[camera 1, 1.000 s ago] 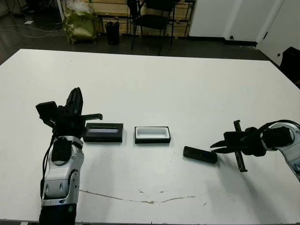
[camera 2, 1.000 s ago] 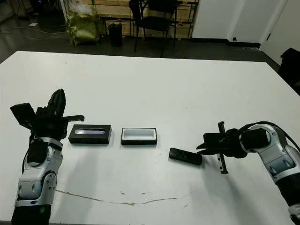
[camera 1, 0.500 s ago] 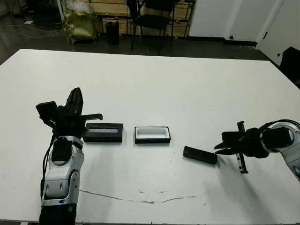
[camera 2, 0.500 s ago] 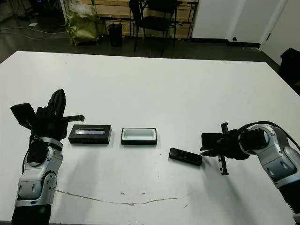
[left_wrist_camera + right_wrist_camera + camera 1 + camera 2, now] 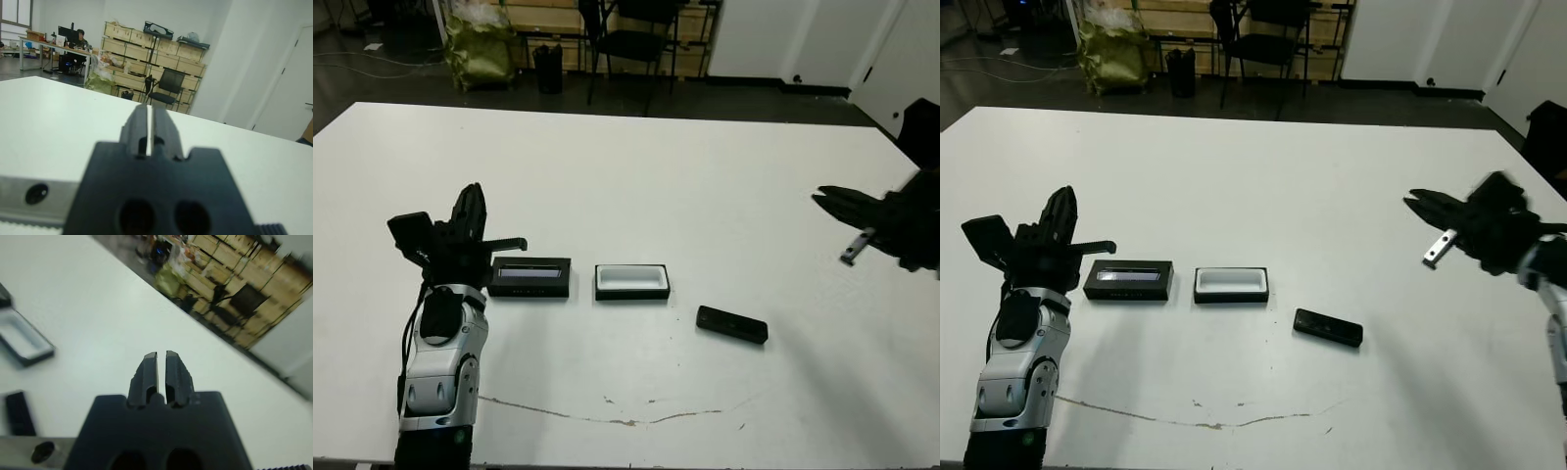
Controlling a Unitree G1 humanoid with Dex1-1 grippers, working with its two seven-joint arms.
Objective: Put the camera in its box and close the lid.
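Observation:
The camera (image 5: 731,324), a slim black bar, lies flat on the white table right of centre. To its left stands the box (image 5: 631,293), open with its white lining showing and nothing in it. Left of the box lies the lid (image 5: 530,276), black with a pale strip. My left gripper (image 5: 470,208) is shut and points upward just left of the lid, holding nothing. Over the table's right side, my right gripper (image 5: 825,199) hangs raised, shut and holding nothing, well away from the camera. The right wrist view shows the box (image 5: 24,340) and the camera (image 5: 19,413) far below.
A thin cracked line (image 5: 607,416) runs across the table near its front edge. Beyond the far edge stand a black chair (image 5: 631,39) and a yellow-green bag (image 5: 480,49). The right arm sits close to the table's right edge.
My right gripper has lifted off the table beside the camera and swung up and away to the right. The camera, box, lid and left arm have stayed put.

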